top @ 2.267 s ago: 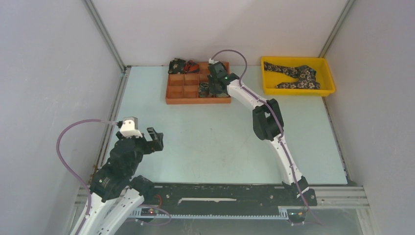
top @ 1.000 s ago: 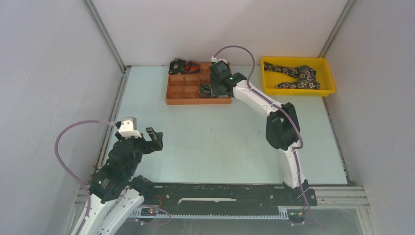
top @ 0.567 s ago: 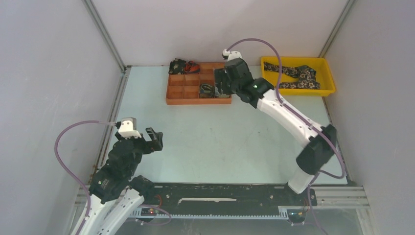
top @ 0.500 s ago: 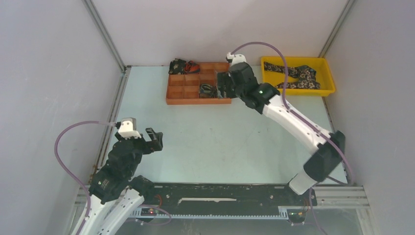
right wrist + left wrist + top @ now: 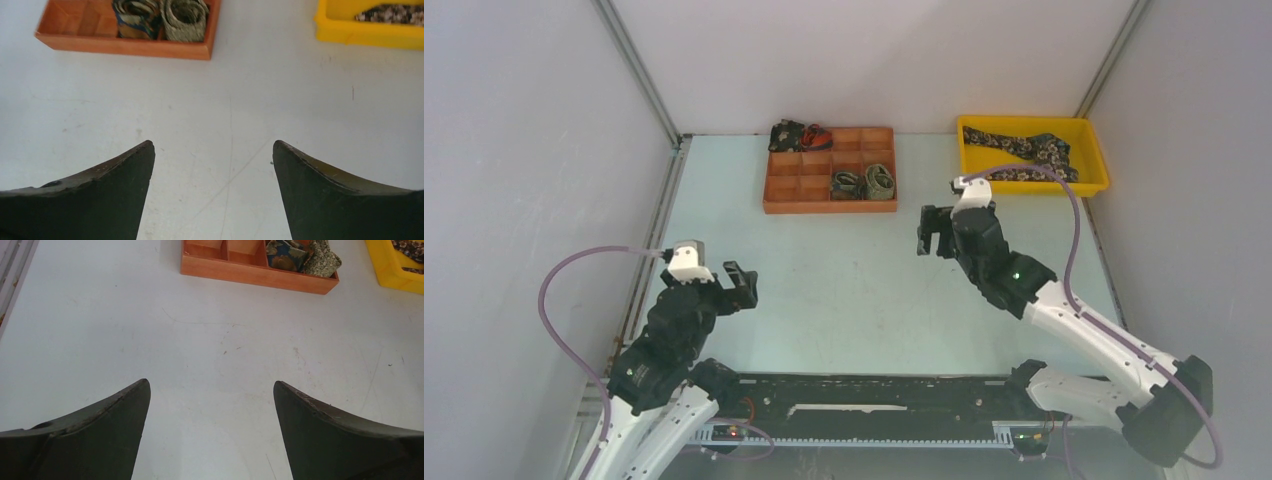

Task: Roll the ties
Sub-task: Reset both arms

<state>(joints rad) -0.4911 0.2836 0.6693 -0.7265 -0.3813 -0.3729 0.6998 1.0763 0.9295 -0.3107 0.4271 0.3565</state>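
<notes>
Your left gripper (image 5: 746,287) sits over the table (image 5: 844,300) at about 8 o'clock, its jaws spread wide and holding nothing; its wrist view shows only bare tabletop between the fingers (image 5: 120,410). At 12 o'clock stands the orange tray (image 5: 779,206). A dark and red fabric bundle (image 5: 799,134) fills its far-left corner and spills over the rim. Two coils (image 5: 862,182) stand side by side in the two near-right compartments, and both wrist views catch them there (image 5: 160,17). Your right gripper (image 5: 927,232) hangs near the table's middle, at 5 o'clock from the tray and well apart from it, fully open and empty. At 2 o'clock the yellow bin (image 5: 969,186) holds the unrolled floral ties (image 5: 1029,152), lying loose and crossed.
</notes>
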